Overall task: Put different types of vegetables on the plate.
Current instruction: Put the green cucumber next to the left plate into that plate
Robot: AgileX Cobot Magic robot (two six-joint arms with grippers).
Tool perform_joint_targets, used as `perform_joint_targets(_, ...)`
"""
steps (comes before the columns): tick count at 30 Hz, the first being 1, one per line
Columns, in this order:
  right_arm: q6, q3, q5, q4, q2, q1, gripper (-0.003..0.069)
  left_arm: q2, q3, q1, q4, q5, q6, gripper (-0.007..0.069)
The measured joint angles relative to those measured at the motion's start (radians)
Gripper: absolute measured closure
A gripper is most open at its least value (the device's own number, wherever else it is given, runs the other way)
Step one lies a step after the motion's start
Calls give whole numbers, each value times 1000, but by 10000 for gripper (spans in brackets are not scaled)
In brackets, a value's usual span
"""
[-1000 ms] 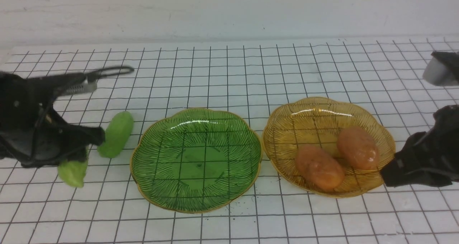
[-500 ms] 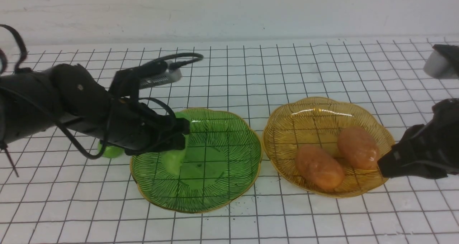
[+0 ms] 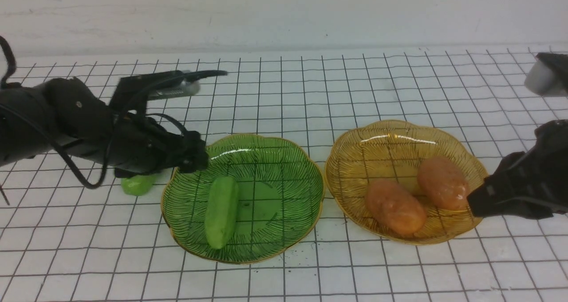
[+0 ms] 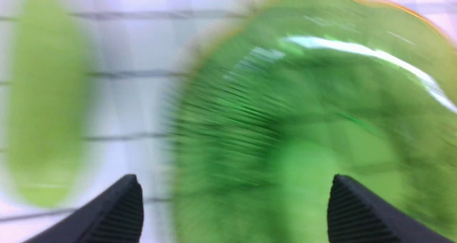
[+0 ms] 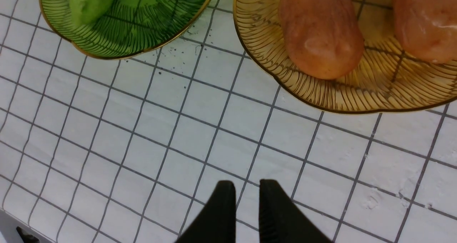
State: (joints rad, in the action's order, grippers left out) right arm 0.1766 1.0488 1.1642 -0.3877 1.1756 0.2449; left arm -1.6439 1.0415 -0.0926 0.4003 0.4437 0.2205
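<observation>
Tabletop [image 3: 310, 93], two plates [image 3: 275, 204] [image 3: 386, 151], two cucumbers [image 3: 221, 212] [image 3: 138, 184], two potatoes [image 3: 395, 206] [image 3: 443, 182], left claw [image 4: 234, 180] released, right claw [image 5: 246, 186] clenched

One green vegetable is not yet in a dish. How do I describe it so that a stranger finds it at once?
Find the green plate, the left of the two dishes. Just outside its left rim, on the gridded table, lies a light-green piece, partly hidden by the left arm. Its twin lies inside the plate; only this one rests on the table.
</observation>
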Motion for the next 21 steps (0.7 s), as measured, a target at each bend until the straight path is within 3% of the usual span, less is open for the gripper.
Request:
perform_joint_targets(6, 6, 0, -11, 0, 0, 0, 570, -17, 74, 125, -25, -3, 16, 25)
perform_joint_targets(16, 7, 0, -52, 0, 0, 0, 570, -203, 172, 132, -25, -3, 63, 140)
perform_joint_targets(21, 13, 0, -60, 0, 0, 0, 570, -299, 177, 133, -2, -3, 65, 256)
